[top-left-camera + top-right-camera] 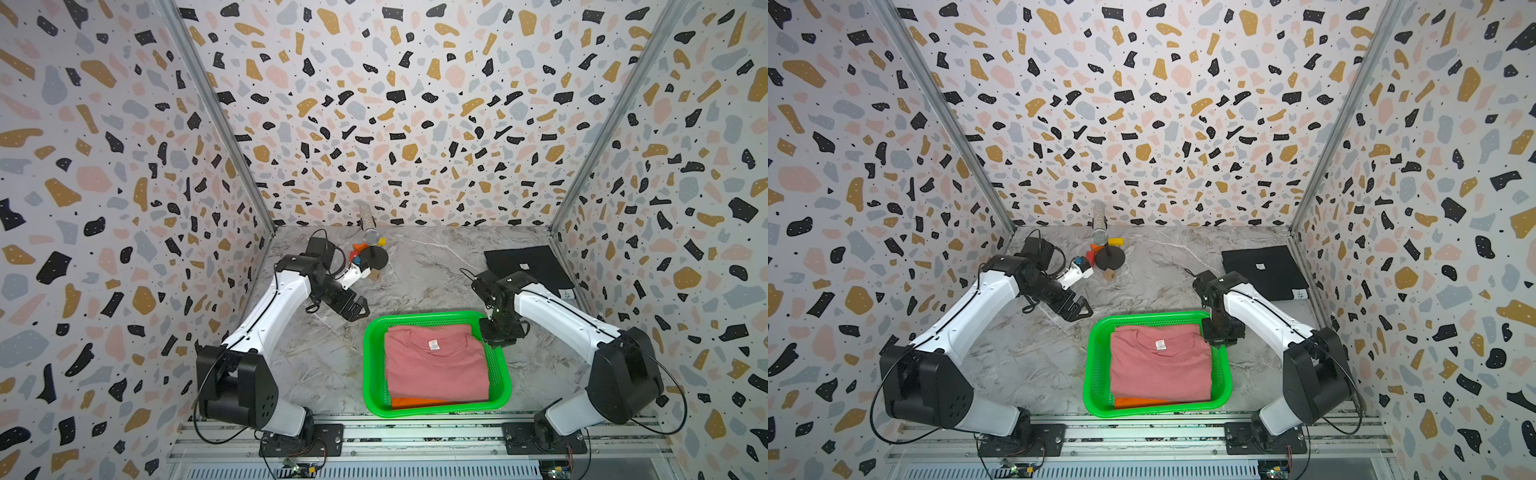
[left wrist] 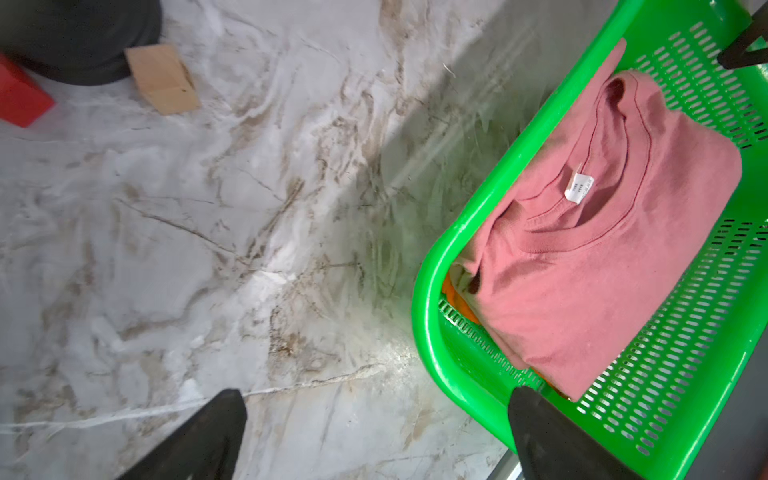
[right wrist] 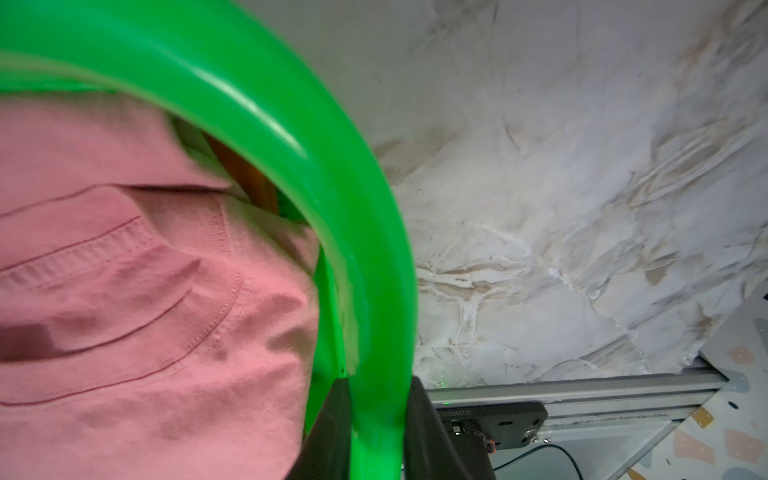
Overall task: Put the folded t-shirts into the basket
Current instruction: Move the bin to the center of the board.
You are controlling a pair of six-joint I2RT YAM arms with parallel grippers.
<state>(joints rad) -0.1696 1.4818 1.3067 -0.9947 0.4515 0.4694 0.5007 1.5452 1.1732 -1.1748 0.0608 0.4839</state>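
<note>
The basket is bright green plastic, smooth and glossy along its rim, with slotted sides. The pink t-shirt is soft, matt knitted cloth, ribbed at the collar and stitched in fine rows. Its white neck label looks thin and slightly shiny. The orange t-shirt and black t-shirt are matt cloth too. The tabletop has a marble pattern, smooth with a faint sheen. A small block is bare pale wood. The front rail is dull silver metal.
</note>
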